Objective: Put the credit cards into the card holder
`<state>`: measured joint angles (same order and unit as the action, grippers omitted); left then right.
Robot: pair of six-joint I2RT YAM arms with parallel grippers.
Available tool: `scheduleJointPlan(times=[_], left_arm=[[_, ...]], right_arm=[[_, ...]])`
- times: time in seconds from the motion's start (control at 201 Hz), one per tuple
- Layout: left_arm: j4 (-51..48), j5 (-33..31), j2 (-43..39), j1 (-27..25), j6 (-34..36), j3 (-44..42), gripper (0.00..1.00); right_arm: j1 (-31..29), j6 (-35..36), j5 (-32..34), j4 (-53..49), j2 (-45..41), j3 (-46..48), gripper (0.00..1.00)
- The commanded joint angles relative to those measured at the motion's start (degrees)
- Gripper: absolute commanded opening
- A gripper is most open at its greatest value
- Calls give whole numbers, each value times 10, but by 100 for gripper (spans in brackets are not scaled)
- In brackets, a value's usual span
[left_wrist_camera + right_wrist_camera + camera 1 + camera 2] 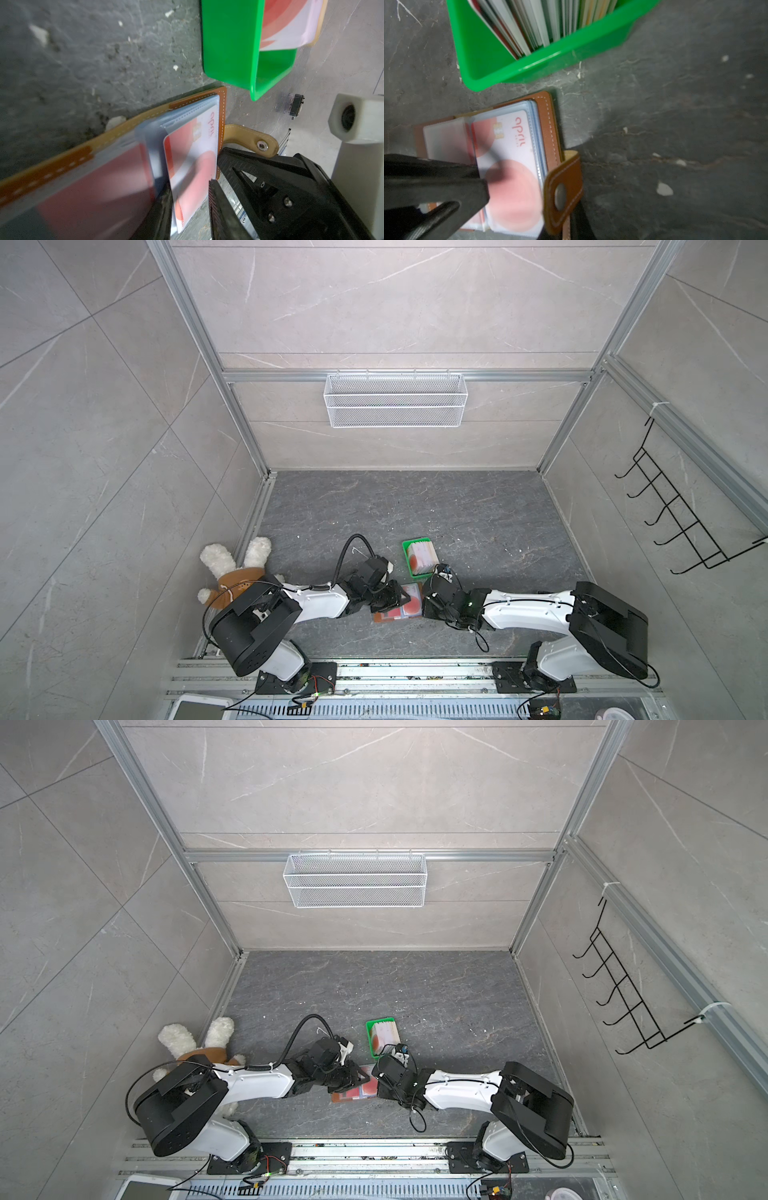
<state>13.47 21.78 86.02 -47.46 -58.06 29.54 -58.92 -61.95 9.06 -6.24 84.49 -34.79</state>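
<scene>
Holder: the card holder (549,122) lies open on the dark stone table (478,510), lower centre in both top views, clear sleeves facing up, between the two grippers.
Loaded: a pale top card (512,187) with red circles sits in the uppermost sleeve.
Waiting: the stack of cards (422,558) stands on edge in the green tray (415,540), just above the card holder in the frame and not touching it.
Left arm: the left gripper (189,187) reaches in from the left, fingers apart, one on either side of the top card's end. Table shows between the card and one finger.
Right arm: the right gripper (426,603) reaches in from the right, jaws together, at the card holder's right edge.
Strap: the snap tab (562,193) hangs unsnapped beside the right gripper; whether it is pinched cannot be told.
Bystander: a stuffed toy (232,572) lies at lower left, by the wall.
</scene>
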Motion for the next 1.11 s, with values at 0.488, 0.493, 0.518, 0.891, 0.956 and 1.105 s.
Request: scheduleJointPlan(times=[0.488,0.493,0.518,0.891,0.956,1.105], left_arm=[[-95,-69,-91,-21,-21,-3,31],[-95,-69,-90,-22,-21,-3,30],[-96,-70,-90,-22,-22,-2,29],[-110,-94,-48,-41,-17,37,17],[-122,-102,-41,-44,-12,49,16],[-149,-117,-27,-53,-5,66,13]], right_arm=[[-1,51,-33,-5,-112,53,14],[-1,51,-34,-4,-112,53,14],[-1,52,-37,1,-112,54,14],[21,71,-94,54,-112,64,22],[32,73,-109,64,-113,72,22],[57,78,-138,79,-117,85,23]])
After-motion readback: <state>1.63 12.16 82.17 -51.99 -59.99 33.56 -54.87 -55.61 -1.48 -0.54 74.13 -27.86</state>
